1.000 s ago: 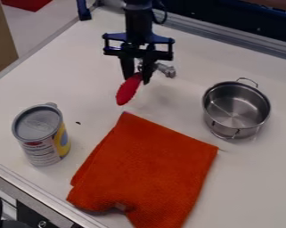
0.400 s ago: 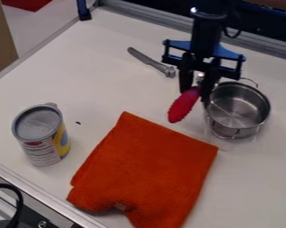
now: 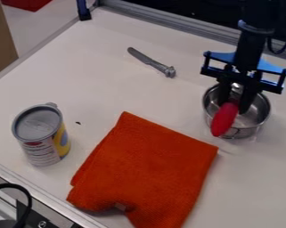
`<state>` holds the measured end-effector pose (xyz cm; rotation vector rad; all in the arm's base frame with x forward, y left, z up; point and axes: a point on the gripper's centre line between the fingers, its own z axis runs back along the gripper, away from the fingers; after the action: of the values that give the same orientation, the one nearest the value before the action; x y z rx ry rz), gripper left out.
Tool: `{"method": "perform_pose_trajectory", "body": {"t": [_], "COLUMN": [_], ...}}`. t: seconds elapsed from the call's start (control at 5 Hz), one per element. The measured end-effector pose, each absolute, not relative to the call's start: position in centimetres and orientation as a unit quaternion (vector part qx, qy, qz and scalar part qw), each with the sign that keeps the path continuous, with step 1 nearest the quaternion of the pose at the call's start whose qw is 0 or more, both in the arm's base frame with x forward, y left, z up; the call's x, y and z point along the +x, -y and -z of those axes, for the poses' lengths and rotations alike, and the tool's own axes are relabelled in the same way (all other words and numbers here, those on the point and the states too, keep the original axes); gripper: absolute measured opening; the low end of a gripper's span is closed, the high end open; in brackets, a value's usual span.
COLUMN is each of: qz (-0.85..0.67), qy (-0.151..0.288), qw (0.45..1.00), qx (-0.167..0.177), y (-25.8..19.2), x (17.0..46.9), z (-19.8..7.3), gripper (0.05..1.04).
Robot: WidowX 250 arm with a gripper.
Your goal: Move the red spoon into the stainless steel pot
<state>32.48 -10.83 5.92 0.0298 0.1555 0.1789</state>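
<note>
At the right, the gripper (image 3: pixel 234 106) hangs over the steel pot (image 3: pixel 261 129), shut on the red spoon (image 3: pixel 224 119). The spoon's red part slants down toward the front left, across the pot's front-left rim as seen from the camera. A bit of shiny metal shows between the fingers at the spoon's upper end. Arm and spoon cover much of the pot's back and middle; how high the spoon is above the rim I cannot tell.
An orange cloth (image 3: pixel 148 171) lies in front, left of the pot. A lidded can (image 3: pixel 42 136) stands at the left. A grey knife-like utensil (image 3: pixel 151 62) lies further back. A metal rail (image 3: pixel 181 26) runs along the back edge.
The gripper has moved right and toward the front with the red spoon, from left of the pot to over it. The grey utensil has come fully into sight.
</note>
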Motion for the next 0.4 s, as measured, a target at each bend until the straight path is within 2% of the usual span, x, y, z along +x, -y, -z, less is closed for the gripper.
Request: {"method": "perform_pose_trajectory", "body": {"t": [0.2,0.4], "qz": [-0.115,-0.126], "qy": [-0.1,-0.091], "qw": [0.988,0.988], "qx": [0.015,0.022], "y": [11.4,11.28], "x": [32.74,33.31], "z": [-5.12,-4.96], "gripper": [0.312,0.312]}}
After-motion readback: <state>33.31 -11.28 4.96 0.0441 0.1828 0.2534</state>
